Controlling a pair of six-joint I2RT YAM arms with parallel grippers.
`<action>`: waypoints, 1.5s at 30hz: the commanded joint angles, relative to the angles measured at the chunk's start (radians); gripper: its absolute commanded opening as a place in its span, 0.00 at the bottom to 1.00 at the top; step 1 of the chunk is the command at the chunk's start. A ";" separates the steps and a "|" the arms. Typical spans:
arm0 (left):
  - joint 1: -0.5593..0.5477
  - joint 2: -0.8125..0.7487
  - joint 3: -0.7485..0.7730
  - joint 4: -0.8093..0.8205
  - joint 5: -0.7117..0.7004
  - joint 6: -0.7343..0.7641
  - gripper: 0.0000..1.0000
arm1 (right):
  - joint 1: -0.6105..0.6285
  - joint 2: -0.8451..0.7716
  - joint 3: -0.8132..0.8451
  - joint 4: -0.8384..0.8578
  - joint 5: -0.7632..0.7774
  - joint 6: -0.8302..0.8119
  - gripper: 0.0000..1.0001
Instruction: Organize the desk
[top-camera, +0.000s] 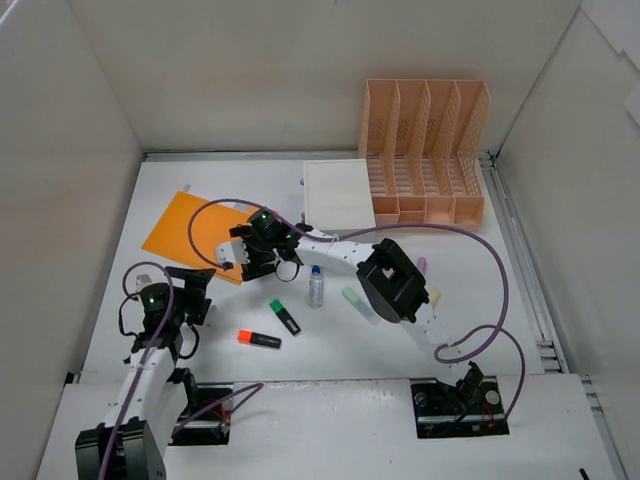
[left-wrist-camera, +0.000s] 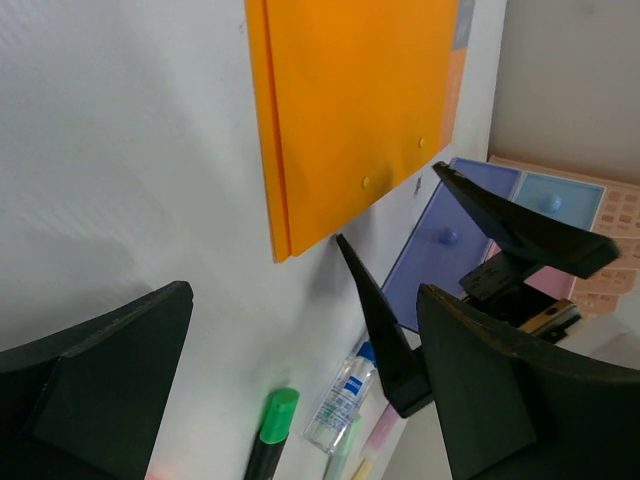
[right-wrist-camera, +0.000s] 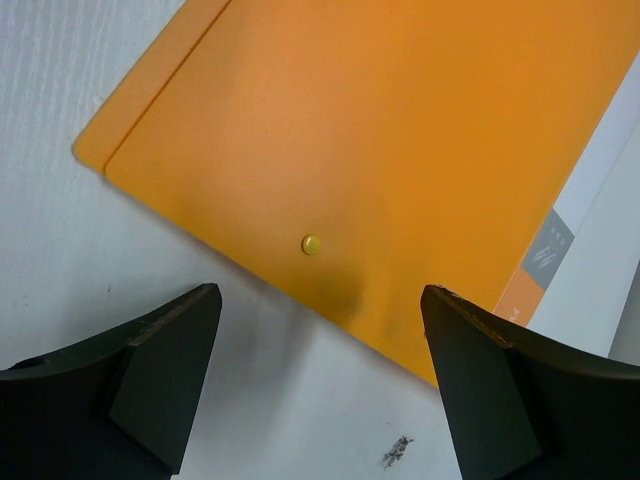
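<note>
Beneath both end effectors lies the white surface (top-camera: 330, 355), closed in by white walls. The right end effector (right-wrist-camera: 320, 400) hangs released, its jaws spread wide with nothing between them. They straddle the near edge of an orange folder (right-wrist-camera: 380, 130), whose snap button sits just ahead of the gap. Whether its fingertips touch the surface cannot be told. The left end effector (left-wrist-camera: 305, 400) is also released and empty, low over bare surface, with the folder's corner ahead of it. To its right lie a green marker (top-camera: 285, 317), an orange marker (top-camera: 259, 340) and a small clear bottle (top-camera: 316, 287), each apart from the others. Well beyond the right end effector, a white box (top-camera: 340, 195) sits just beside a peach file rack (top-camera: 425, 150).
</note>
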 joint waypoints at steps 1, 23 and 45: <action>0.008 -0.042 0.071 0.027 -0.018 -0.001 0.90 | -0.005 -0.066 -0.031 0.038 -0.053 -0.101 0.79; 0.017 -0.344 0.042 -0.218 -0.044 -0.025 0.91 | -0.014 -0.088 -0.153 0.181 -0.086 -0.271 0.49; 0.017 -0.360 -0.001 -0.176 0.036 -0.018 0.91 | 0.001 -0.117 -0.318 0.531 -0.027 -0.274 0.28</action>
